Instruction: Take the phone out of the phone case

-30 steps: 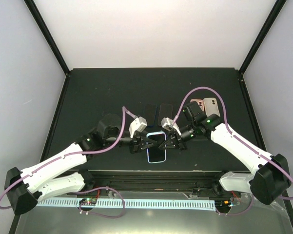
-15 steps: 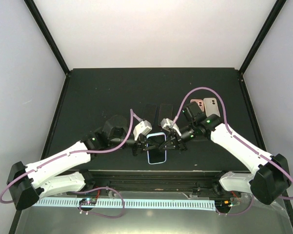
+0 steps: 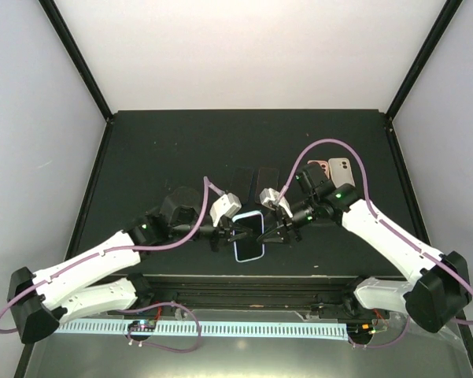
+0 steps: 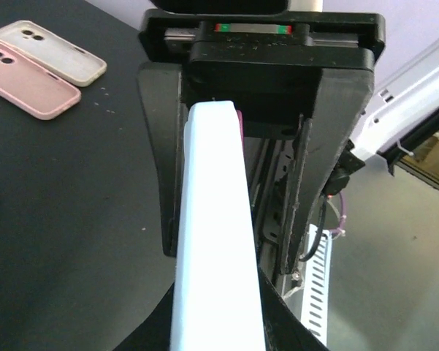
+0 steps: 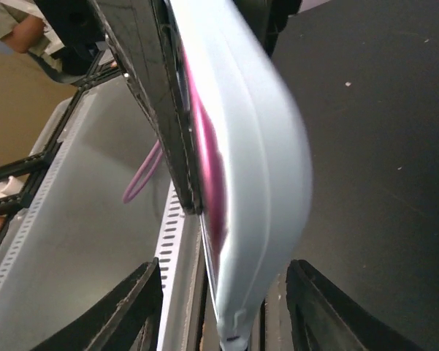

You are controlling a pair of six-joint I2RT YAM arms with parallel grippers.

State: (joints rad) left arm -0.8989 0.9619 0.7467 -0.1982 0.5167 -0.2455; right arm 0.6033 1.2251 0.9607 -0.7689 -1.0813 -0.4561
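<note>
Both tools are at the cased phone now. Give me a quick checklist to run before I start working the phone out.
1. Cased phone sits between both tools: ok. The left tool is at its left edge and the right tool at its right edge.
2. Phone seated in its case: ok. The pale rim shows around the dark screen.
3. Left tool has a firm hold: cannot tell. The wrist views show only the case edge between the fingers.
4. Right tool has a firm hold: cannot tell.
5. Spare pink case and white case are out of the way: ok. Both lie at the back right, apart from the tools.
</note>
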